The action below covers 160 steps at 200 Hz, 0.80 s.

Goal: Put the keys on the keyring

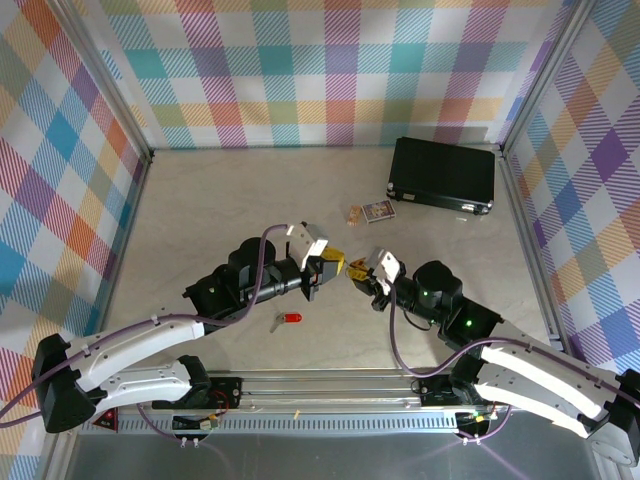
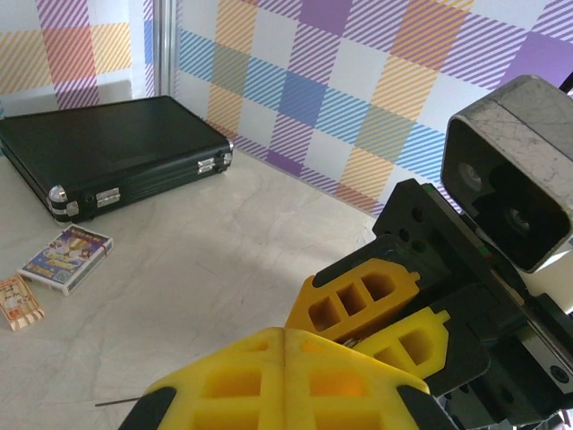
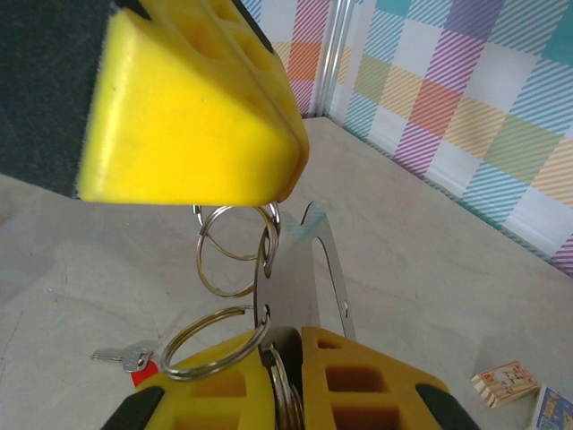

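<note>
one key (image 1: 288, 318), grey metal with a red tag, lies flat on the table (image 1: 200, 200). it sits on the near side of the left gripper (image 1: 337, 268), beside its wrist, and nothing touches it. it is not on the keyring (image 3: 237, 260).

left gripper: closed. its yellow pads are pressed together on the upper wire loops of the keyring, and the loops hang out from under the pads.

keyring: held clear of the table. it spans the short gap between the two tools, which meet almost tip to tip. several silver wire loops overlap, and a flat silver plate (image 3: 313, 278) stands upright among them.

right gripper (image 1: 356, 275): closed. its yellow fingers pinch the lower loops and the foot of the plate. in the right wrist view the key lies on the table below and to the left of these fingers, well apart from the loops.

two printed cards (image 1: 380, 210) lie flat on the table just beyond the tips of the right gripper, side by side.

a black case (image 1: 443, 175) lies further out and to the right of that tool. its lid is shut, and it rests near the far wall.
</note>
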### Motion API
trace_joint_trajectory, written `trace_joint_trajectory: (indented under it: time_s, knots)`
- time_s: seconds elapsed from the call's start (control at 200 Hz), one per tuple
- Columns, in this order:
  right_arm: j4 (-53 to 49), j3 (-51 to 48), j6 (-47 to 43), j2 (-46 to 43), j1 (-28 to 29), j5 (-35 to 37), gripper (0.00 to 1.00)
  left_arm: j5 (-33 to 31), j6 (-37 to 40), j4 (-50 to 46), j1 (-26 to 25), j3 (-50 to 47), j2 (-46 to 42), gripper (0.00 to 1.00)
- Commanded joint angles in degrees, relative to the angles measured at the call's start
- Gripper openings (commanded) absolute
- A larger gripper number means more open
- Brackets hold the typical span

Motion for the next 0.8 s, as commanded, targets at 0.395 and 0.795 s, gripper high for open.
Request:
trace_joint_trajectory:
  time_s: [0.395,0.795]
  knots:
    - [2.65,4.26,0.01,2.53,1.17,5.58,0.0,-4.14,-2.64,13.51,-0.65,-2.06,2.31,0.0]
    - [4.95,5.11,4.33,3.28,1.17,3.8,0.0,-4.46,-4.29,23.55,-0.6,-4.88,5.7,0.0]
